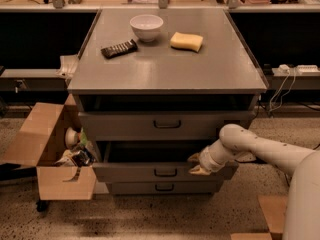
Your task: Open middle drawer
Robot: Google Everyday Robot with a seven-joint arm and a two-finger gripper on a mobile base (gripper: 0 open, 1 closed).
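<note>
The tool is at the top edge of the middle drawer, right of its handle; it is partly open and closing. The drawer juts out slightly from the desk. Up and to the tool's left lie a bowl, a sponge and a remote.

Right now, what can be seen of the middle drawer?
The grey metal middle drawer has a flat front panel with a small dark loop handle at its centre. It sits partly pulled out, level, a dark opening showing above its front. The robot's pale hand is at the right end of that front's top edge.
</note>
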